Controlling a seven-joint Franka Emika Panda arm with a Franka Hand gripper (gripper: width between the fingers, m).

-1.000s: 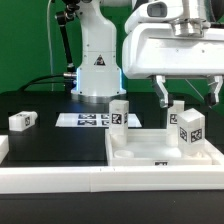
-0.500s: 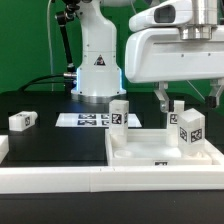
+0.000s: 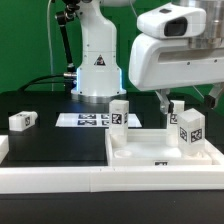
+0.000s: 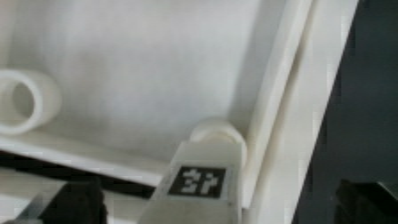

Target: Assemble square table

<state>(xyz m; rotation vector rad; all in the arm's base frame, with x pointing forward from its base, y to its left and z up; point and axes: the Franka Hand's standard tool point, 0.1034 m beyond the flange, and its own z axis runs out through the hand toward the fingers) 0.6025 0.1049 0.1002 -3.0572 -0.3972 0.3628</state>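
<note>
A loose leg (image 3: 20,121) lies at the exterior view's left; the marker board (image 3: 88,120) lies flat near it. The square tabletop (image 3: 150,152) sits at the right, carrying upright legs (image 3: 190,130); above them hovers the gripper (image 3: 188,98), fingers spread apart.

The black table (image 3: 55,145) fills the lower half of the exterior view. At middle left a small white leg (image 3: 22,121) lies on it, its tag facing forward. The marker board (image 3: 92,120) lies flat at centre, just in front of the robot's white base (image 3: 97,75). The square table top (image 3: 145,150) rests at lower right. A long white rail (image 3: 50,181) runs along the bottom edge.
</note>
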